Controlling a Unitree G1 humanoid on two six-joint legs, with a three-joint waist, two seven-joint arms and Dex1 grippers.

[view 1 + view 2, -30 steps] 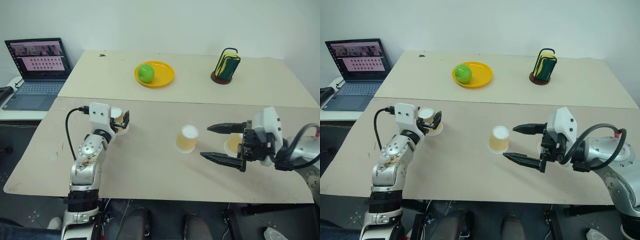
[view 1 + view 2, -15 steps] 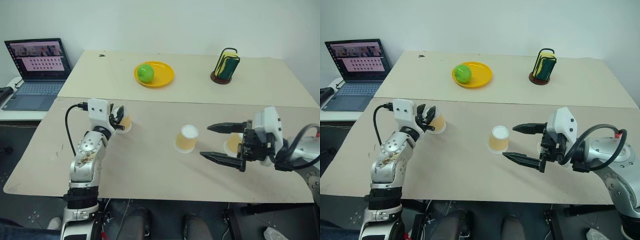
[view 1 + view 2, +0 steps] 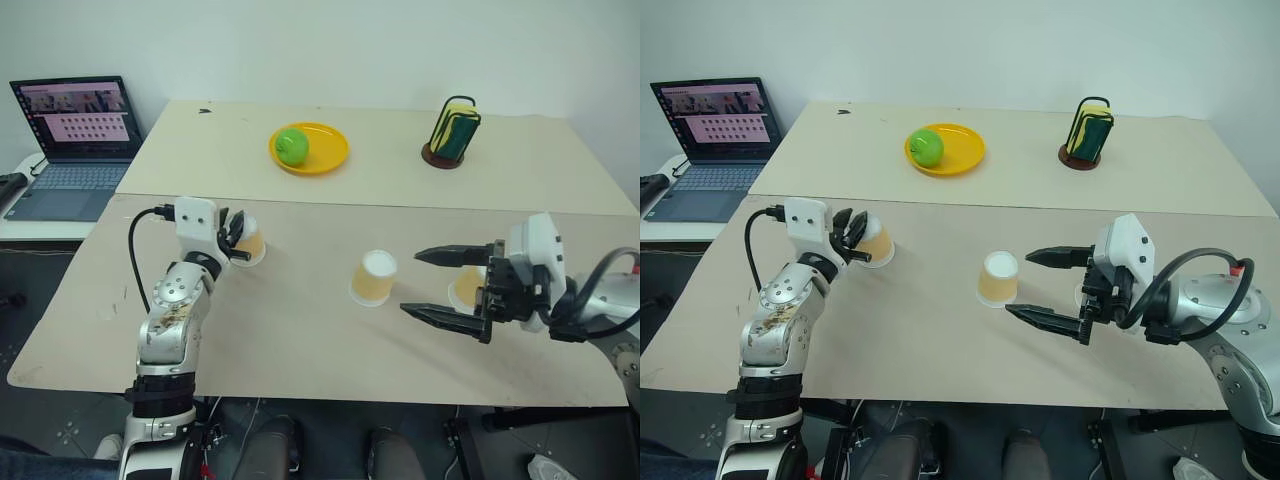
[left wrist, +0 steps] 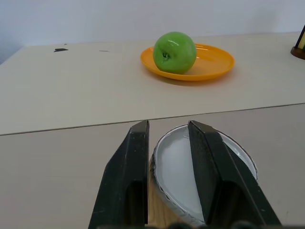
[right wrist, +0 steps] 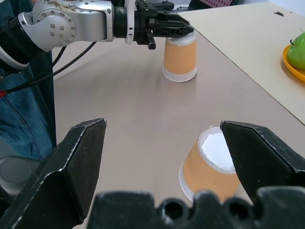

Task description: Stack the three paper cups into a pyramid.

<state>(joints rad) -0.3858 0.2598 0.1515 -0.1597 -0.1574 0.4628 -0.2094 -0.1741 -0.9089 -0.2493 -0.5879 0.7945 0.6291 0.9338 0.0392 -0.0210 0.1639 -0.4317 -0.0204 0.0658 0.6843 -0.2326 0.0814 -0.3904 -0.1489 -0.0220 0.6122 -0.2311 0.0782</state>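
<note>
Left wrist view, left gripper [image 4: 167,143] partly open over the base edge of an upturned left cup [image 3: 249,242], middle cup [image 3: 375,277] alone on the table [image 3: 300,340], right gripper [image 3: 432,285] spread wide (grasping nothing), third cup [image 3: 466,287] beside it.

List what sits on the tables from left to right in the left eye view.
Laptop → left gripper partly open at a paper cup → apple on yellow plate → middle cup → sponge holder → right gripper.
</note>
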